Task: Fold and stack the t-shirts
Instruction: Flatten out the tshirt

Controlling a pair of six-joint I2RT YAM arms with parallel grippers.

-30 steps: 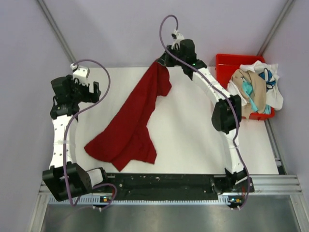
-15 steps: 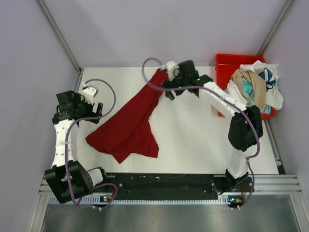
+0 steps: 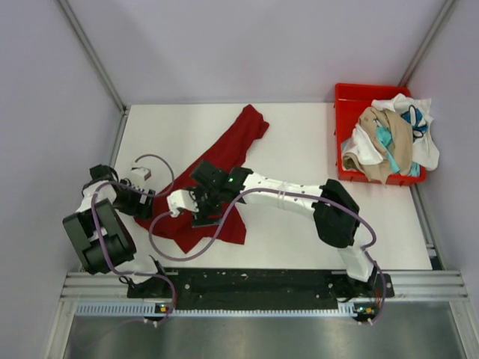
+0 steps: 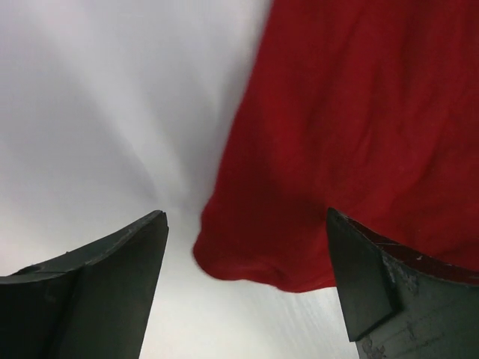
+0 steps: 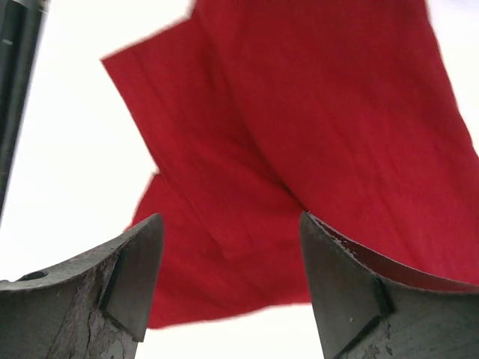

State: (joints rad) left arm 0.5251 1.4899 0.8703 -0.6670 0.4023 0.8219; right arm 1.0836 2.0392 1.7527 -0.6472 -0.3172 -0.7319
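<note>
Hovering over dark red t-shirt [image 3: 232, 146], outstretched right pincer [image 5: 230, 218] spread.

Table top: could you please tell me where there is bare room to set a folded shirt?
Bare: the table between the red shirt and the bin, and its far left corner. Crowded: near left, where left arm and right arm meet the shirt.

The dark red t-shirt [image 3: 238, 142] lies rumpled and unfolded on the counter [image 3: 299, 134]. It runs in a diagonal band from the far middle toward the near left and bunches wider at its near end. The other t-shirts [image 3: 391, 140], white, beige and teal, sit heaped in the red bin [image 3: 346, 96] at the far right, spilling over its rim.
</note>
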